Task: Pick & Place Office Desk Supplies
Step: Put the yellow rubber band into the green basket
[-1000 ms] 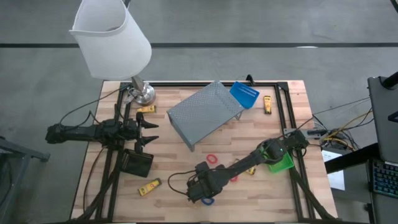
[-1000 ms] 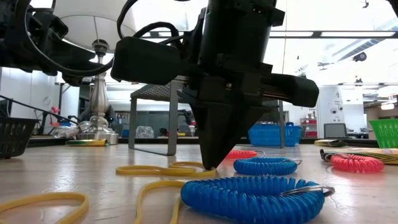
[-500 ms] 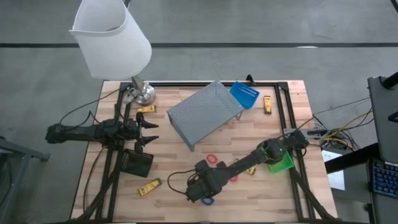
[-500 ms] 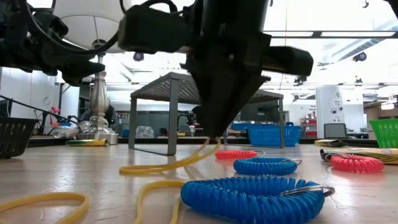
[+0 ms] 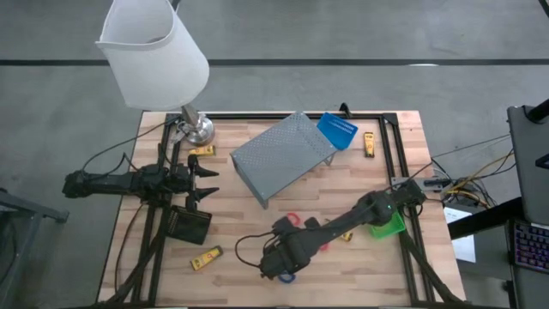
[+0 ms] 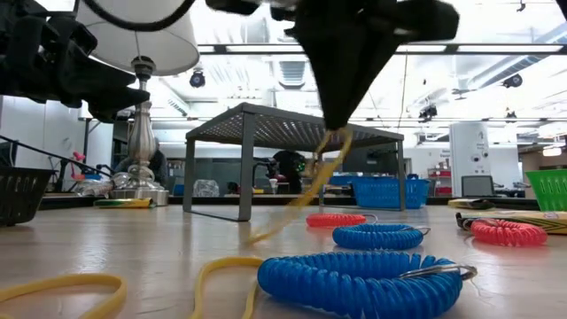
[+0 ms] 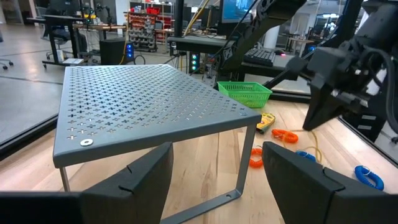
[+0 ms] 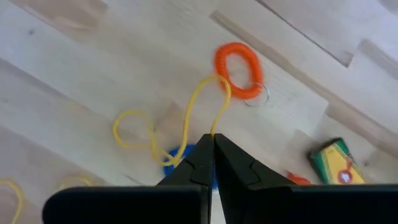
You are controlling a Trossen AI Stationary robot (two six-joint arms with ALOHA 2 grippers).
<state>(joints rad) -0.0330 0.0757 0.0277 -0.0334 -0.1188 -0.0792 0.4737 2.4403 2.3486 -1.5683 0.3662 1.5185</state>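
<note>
My right gripper hangs over the table's near middle, shut on a thin yellow band. Around it on the wood lie blue coil loops, a red coil loop and more yellow bands. Yellow oblong pieces lie at the near left and far right. The black bin stands at the left, the blue bin at the far side and the green bin at the right. My left gripper waits open at the left. My right gripper pinches one stretch of the yellow band between its two fingertips. The fingers come from above, pointing steeply down. The band hangs slack below them in a slanting loop, and its lower part rests on the table.
A grey perforated metal shelf stands on legs at the far middle. A lamp with a white shade and a metal base stands at the far left corner. A dark frame edges the table, and cables trail off the right side.
My right gripper has risen, still shut, and has drawn the yellow band up with it. The band's upper part now hangs clear of the wood, while its lower end has stayed on the table.
</note>
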